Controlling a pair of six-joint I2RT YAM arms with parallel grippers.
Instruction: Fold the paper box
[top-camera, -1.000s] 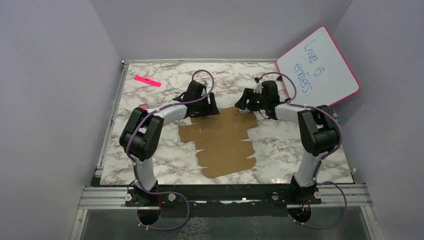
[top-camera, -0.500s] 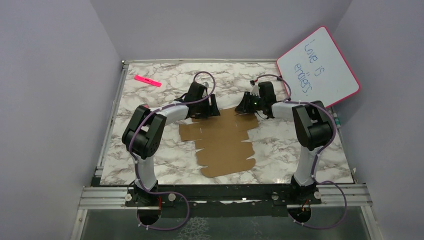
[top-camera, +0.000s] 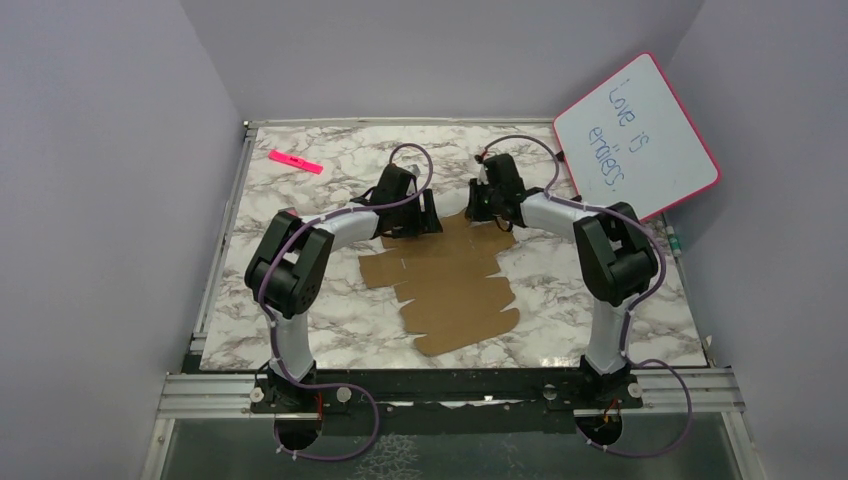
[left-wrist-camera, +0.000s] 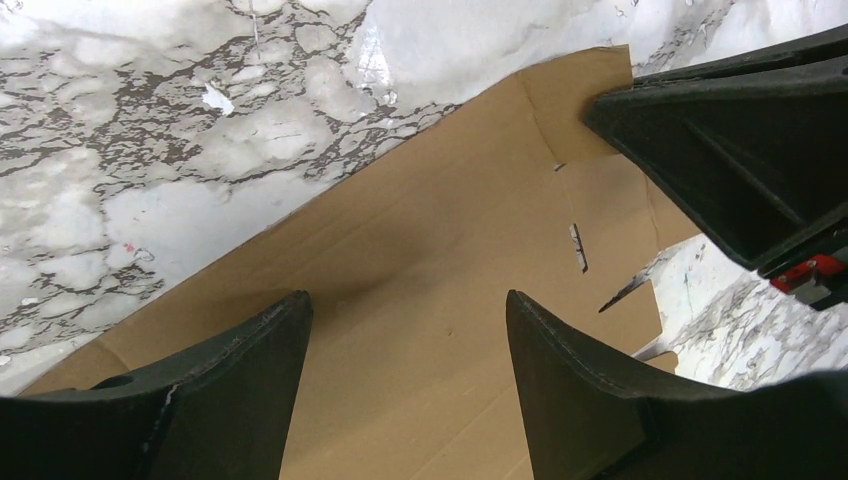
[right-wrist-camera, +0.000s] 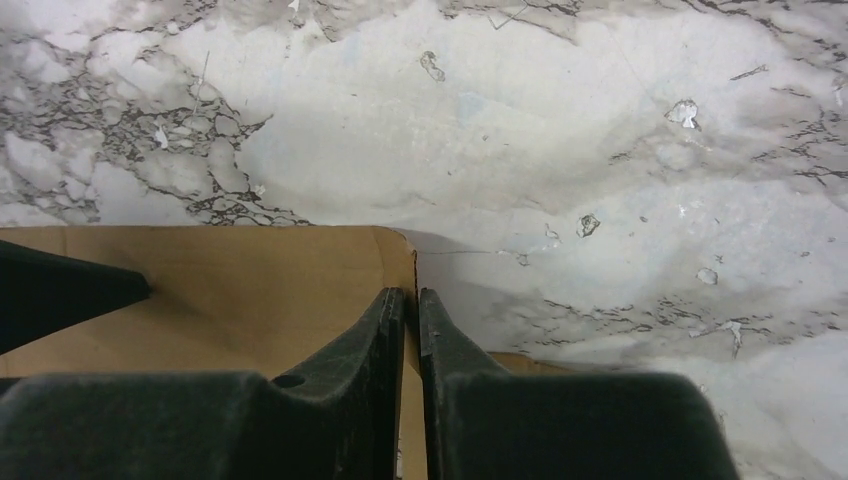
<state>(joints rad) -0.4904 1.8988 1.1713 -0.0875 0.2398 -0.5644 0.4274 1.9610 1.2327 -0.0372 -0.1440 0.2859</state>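
Toward the table's (top-camera: 300, 200) near edge: paper box (top-camera: 455, 285), flat. Right gripper (right-wrist-camera: 411, 296) pinches its corner flap; left gripper (left-wrist-camera: 405, 300) spread, empty. Likely first fold; next, lift along the crease.

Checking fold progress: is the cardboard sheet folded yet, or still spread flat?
Spread flat: the cardboard sheet lies open on the marble table, no flap folded over.

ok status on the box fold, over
left gripper open above the paper box. right gripper shut on its far edge. box flat, unfolded. nothing blocking.
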